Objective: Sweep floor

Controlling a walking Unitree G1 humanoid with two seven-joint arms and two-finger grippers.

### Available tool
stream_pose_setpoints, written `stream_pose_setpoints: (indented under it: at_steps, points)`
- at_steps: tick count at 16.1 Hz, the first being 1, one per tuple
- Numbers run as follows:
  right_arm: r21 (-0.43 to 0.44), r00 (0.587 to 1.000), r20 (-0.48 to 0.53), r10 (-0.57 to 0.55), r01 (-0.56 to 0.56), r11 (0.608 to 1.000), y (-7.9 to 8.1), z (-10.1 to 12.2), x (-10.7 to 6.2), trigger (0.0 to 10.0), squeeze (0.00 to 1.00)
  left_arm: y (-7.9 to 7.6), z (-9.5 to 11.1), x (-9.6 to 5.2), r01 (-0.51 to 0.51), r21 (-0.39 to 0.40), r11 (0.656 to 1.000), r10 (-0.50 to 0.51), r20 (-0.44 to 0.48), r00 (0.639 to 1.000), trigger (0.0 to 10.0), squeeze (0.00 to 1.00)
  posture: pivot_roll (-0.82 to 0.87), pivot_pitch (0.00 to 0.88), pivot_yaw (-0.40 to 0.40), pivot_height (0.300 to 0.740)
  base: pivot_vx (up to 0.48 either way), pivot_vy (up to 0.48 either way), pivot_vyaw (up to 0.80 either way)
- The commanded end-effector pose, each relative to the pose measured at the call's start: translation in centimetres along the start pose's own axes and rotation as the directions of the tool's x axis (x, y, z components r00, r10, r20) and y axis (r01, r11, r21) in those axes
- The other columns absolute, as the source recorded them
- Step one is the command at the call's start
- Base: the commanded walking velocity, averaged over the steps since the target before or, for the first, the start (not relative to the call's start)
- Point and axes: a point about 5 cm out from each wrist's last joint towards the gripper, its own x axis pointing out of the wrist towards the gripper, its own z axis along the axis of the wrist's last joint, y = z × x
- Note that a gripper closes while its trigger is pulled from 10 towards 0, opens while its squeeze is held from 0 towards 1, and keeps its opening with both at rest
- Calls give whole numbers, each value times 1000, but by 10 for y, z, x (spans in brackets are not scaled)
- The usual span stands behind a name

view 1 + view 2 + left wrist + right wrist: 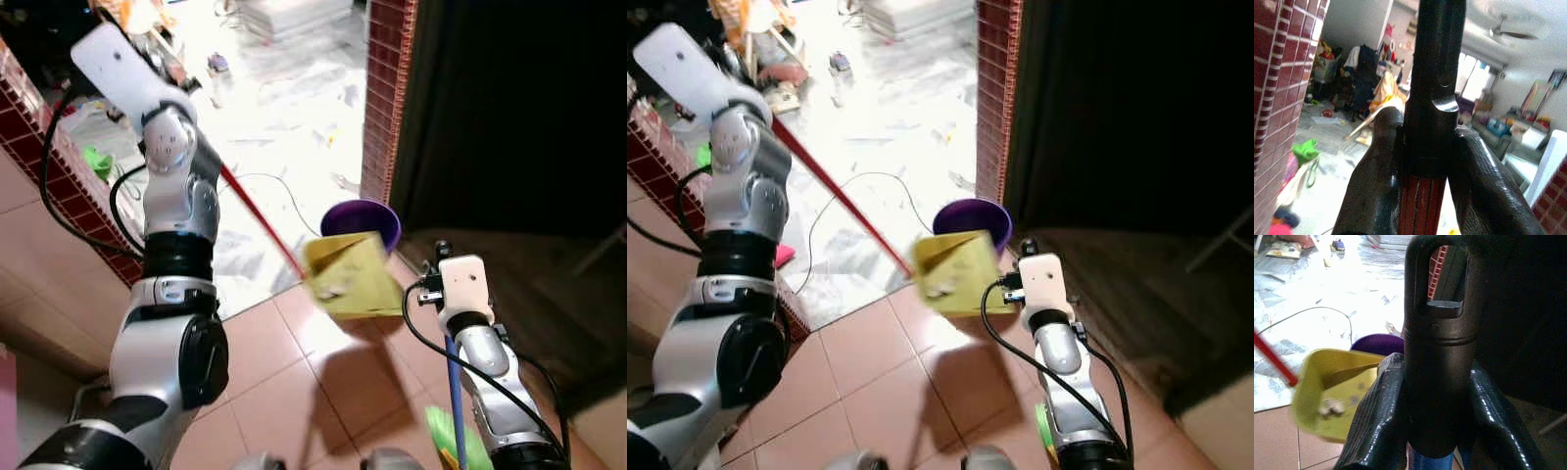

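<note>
Left claw [1420,196] clamps the red dustpan handle [263,225]; yellow dustpan [351,276], holding debris, hangs beside the purple bin [362,217]. Right claw [1437,431] grips the blue broom handle [457,397]. Advice: centre the pan over the bin, then tip slowly.

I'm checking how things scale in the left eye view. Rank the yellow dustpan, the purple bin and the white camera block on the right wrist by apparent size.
1. Yellow dustpan, raised off the floor and blurred, so nearness may inflate it.
2. Purple bin, partly hidden behind the dustpan; its full size is unsure.
3. White camera block, the smallest, though nearest the camera.
</note>
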Motion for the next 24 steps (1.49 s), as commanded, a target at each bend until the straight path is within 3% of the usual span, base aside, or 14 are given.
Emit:
stream_pose_setpoints:
  at_steps: [1,14,19,21,24]
  points:
    - [22,999,15,38,-38,999,10,4,1,10000,0,1,27,9,-20,-50,999,25,108,994,10000,0,-161,0,102,740,439,0,0]
    - [9,999,26,47,-48,999,2,3,-1,10000,0,-1,32,15,-24,-50,998,31,156,987,10000,0,-174,0,100,740,437,0,0]
    - [12,998,26,56,-56,998,6,4,-2,10000,0,-3,32,16,-22,-53,998,30,166,986,10000,0,-184,0,98,740,431,0,0]
    - [11,998,26,60,-60,998,5,4,-3,10000,0,-6,31,15,-16,-50,999,25,182,983,10000,0,-189,0,95,740,0,0,0]
    - [13,998,21,57,-57,998,3,2,-5,10000,0,-15,43,15,48,25,999,-53,279,959,10000,0,-192,0,100,740,0,0,0]
